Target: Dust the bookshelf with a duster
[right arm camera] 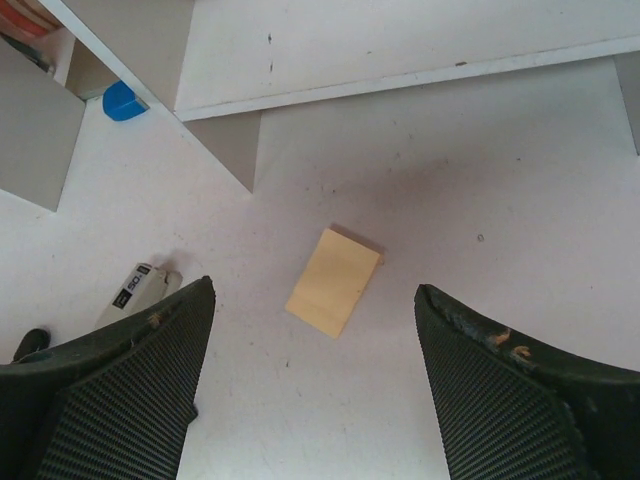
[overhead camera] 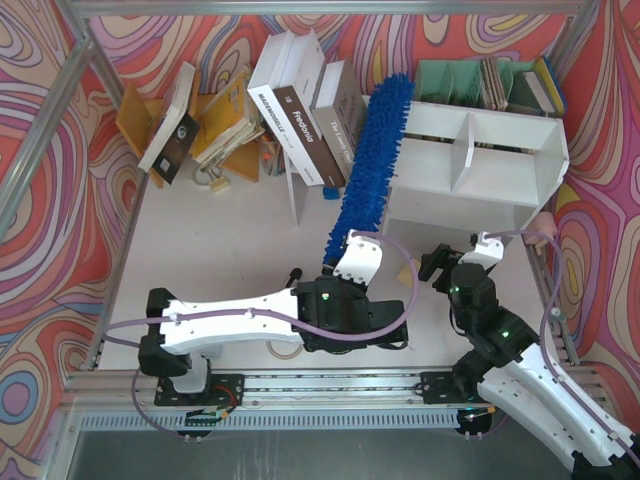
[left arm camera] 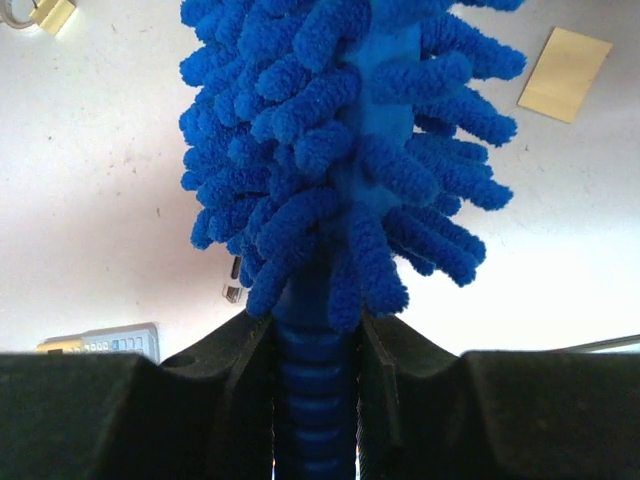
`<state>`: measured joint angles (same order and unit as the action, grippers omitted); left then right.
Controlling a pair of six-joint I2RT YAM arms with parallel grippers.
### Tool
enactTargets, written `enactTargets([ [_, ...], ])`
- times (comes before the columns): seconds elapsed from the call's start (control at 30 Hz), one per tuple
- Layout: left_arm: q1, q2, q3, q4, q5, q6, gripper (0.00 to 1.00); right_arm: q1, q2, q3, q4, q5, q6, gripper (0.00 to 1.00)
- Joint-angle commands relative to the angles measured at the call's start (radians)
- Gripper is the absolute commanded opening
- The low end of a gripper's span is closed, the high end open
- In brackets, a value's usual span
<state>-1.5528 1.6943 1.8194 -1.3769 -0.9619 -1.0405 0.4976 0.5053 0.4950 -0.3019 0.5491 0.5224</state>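
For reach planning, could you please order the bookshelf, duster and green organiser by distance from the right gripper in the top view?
From the right gripper:
1. The bookshelf, just ahead.
2. The duster, to its left.
3. The green organiser, behind the shelf.

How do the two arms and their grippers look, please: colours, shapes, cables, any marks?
The left arm and right arm have flat white shells, black joints with green lights, and lilac cables. The right gripper has black fingers with ribbed pads and orange scuffs; the left gripper looks black too.
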Motion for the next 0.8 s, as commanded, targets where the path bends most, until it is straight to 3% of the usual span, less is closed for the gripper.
enactTargets([
  [0.0, 0.003, 0.008, 0.075, -0.106, -0.018, -0.024, 0.0, -0.003, -0.023, 0.001, 0.041, 0.004, 0.008, 0.73],
  [0.23, 0.007, -0.056, 0.092, -0.069, -0.117, 0.026, 0.0, -0.004, 0.011, 0.043, 0.089, -0.092, -0.015, 0.74],
  [0.43, 0.013, -0.079, 0.058, -0.05, -0.109, 0.044, 0.0, -0.004, 0.107, 0.21, 0.023, -0.194, 0.002, 0.73],
  [0.77, 0.018, -0.099, -0.022, -0.034, -0.1, 0.01, 0.0, -0.004, 0.143, 0.439, -0.171, -0.121, -0.142, 0.78],
])
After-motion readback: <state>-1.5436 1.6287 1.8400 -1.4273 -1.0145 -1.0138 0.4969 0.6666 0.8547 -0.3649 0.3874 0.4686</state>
